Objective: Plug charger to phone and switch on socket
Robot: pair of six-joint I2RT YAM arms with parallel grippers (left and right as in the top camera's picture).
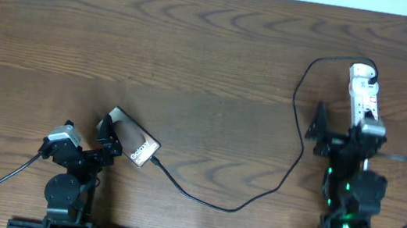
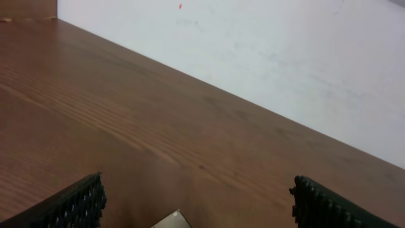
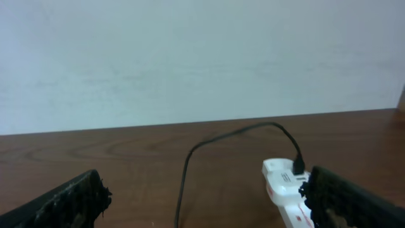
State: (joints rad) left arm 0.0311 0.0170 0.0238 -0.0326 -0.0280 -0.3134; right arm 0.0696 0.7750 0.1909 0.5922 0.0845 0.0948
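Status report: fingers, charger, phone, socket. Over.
Both open and empty: left fingers by phone, right fingers by socket. Charger plugged in socket, reaches phone edge. Nothing in the way.

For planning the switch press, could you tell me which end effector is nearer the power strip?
The right end effector, open at the white power strip; the left end effector is far off at the phone.

The dark phone is lying askew at eight o'clock (lettering up). The black charger is looping from its edge to the white socket at two o'clock.
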